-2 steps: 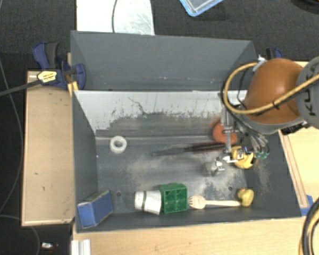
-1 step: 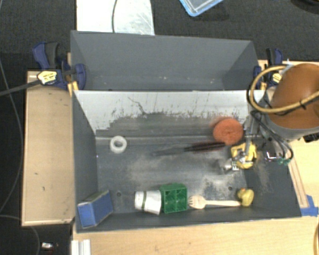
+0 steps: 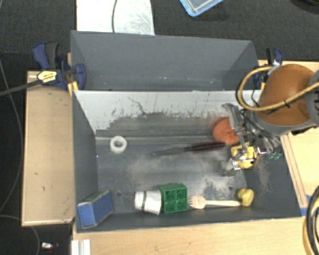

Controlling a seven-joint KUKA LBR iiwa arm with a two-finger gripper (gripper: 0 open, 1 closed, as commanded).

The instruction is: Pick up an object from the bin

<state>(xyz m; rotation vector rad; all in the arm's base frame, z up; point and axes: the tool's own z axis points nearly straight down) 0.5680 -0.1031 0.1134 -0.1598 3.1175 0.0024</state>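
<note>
Far left: blue block [image 3: 95,209] parked in the bin's [image 3: 159,62] near corner, white ring [image 3: 118,144] further back. Mid-front: green block [image 3: 174,198], then pale spoon [image 3: 215,202]. Over right: tool [image 3: 242,158] down low, just beside an orange-red ball [image 3: 222,132]. Can't tell if spread or pressed together.

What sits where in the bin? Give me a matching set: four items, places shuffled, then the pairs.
Things:
1. white ring
2. blue box
3. green block
4. orange ball

Places:
A. lower-left corner in the view
B. right side, next to the hand
C. left side, mid-floor, on its own
D. middle of the lower wall in the view

Pairs: 1-C, 2-A, 3-D, 4-B
</note>
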